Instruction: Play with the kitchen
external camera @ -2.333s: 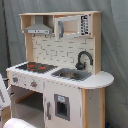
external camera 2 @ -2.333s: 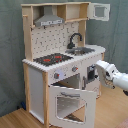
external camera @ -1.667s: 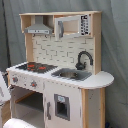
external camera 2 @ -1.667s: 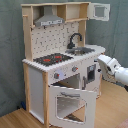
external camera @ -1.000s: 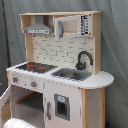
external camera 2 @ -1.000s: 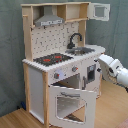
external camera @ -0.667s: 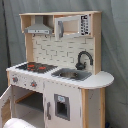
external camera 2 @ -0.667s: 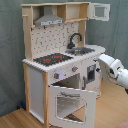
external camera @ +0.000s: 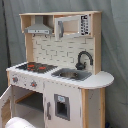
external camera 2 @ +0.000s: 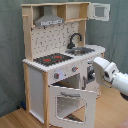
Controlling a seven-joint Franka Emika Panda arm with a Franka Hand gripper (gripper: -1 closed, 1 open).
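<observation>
The kitchen (external camera: 65,85) is a white and light-wood toy set, seen in both exterior views. It has a black-red hob (external camera 2: 50,59), a silver sink (external camera 2: 82,50), a black faucet (external camera 2: 75,39) and a grey hood (external camera 2: 49,21). Its windowed oven door (external camera 2: 70,102) hangs open toward the front. My white arm (external camera 2: 112,75) reaches in from the second exterior view's right. The gripper (external camera 2: 91,75) is in the air out in front of the kitchen, clear of it. In the first exterior view only a white part of the arm (external camera: 20,122) shows at the bottom left.
An upper cabinet door (external camera 2: 100,11) at the kitchen's top stands open. A grey curtain (external camera 2: 10,50) hangs behind the kitchen, which stands on a wooden floor (external camera 2: 20,120). A rounded countertop end (external camera: 100,80) juts out past the sink.
The arm has moved up and sideways in front of the kitchen. The oven door is open throughout.
</observation>
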